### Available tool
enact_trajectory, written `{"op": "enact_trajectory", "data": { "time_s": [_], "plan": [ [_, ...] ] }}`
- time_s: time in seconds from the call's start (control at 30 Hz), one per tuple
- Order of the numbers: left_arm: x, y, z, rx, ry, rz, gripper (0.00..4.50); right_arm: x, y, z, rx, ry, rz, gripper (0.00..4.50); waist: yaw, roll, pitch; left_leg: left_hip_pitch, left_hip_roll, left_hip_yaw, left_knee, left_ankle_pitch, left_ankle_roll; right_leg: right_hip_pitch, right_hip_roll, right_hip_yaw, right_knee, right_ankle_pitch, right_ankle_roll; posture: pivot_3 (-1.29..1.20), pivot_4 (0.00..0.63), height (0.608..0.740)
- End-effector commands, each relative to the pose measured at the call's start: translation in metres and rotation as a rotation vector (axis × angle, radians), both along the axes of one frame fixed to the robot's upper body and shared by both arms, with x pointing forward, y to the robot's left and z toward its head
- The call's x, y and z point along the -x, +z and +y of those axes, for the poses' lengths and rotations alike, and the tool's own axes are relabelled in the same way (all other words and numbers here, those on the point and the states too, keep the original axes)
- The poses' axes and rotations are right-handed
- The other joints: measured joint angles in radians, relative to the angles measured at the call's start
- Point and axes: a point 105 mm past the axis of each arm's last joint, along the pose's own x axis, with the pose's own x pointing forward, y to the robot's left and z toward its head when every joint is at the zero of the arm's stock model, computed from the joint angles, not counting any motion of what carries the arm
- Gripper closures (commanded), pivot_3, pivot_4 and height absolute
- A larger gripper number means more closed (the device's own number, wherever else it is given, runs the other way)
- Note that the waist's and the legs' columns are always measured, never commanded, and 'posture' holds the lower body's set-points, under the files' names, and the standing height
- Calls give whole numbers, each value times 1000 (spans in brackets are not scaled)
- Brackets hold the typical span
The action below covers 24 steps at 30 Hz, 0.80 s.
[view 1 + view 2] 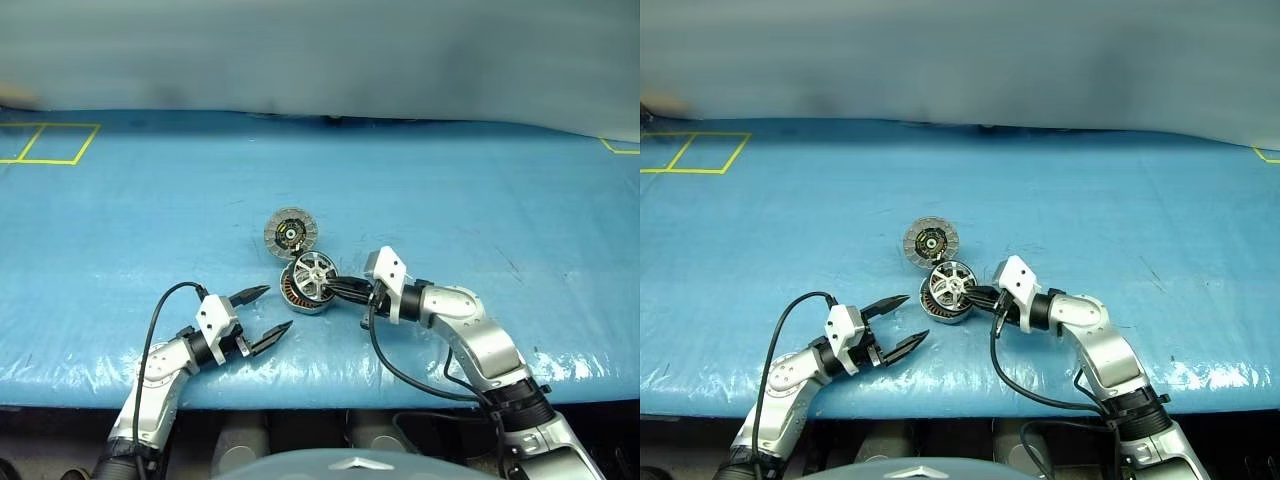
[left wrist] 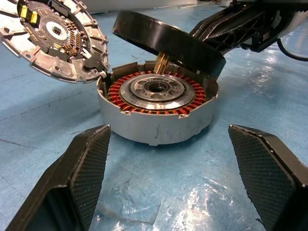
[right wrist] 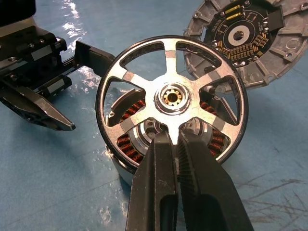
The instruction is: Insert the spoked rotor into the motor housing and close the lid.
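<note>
While the right gripper [image 3: 175, 144] clamps a spoke of the rotor [image 1: 315, 270], tilted over the open housing [image 2: 156, 113] at centre frame, its lid [image 1: 290, 232] lies open behind; left gripper [image 1: 268, 310] spread wide.

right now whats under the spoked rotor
The motor housing sits under the spoked rotor, which the right hand holds tilted above it. Copper windings and the hub show; the far windings are covered.

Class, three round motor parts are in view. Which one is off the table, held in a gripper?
The spoked rotor: the right gripper pinches one spoke, holding it tilted above the motor housing. The housing and its open lid rest on the table.
</note>
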Motion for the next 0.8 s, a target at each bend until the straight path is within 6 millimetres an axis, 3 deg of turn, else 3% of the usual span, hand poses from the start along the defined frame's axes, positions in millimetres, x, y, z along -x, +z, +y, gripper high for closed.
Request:
{"op": "enact_trajectory", "data": {
  "time_s": [0.03, 0.37, 0.43, 0.8],
  "plan": [
    [-1, 8, -1, 11, 4, -36, 349, 0, 11, 3, -8, 29, -51, 4468, 0, 0, 0, 0, 0, 0, 0, 0, 0, 0, 0, 0, 0, 0, 0, 0, 150, 740],
    [-1, 7, 0, 7, 14, -36, 349, -1, 7, 4, 33, 42, -47, 4468, 0, 0, 0, 0, 0, 0, 0, 0, 0, 0, 0, 0, 0, 0, 0, 0, 150, 740],
    [-1, 6, 0, 7, 15, -35, 349, -2, 7, 4, 34, 41, -56, 3941, 0, 0, 0, 0, 0, 0, 0, 0, 0, 0, 0, 0, 0, 0, 0, 0, 150, 740],
    [0, 5, 0, 6, 16, -31, 349, -1, 14, 8, -13, 45, -68, 3941, 0, 0, 0, 0, 0, 0, 0, 0, 0, 0, 0, 0, 0, 0, 0, 0, 150, 740]
  ]
}}
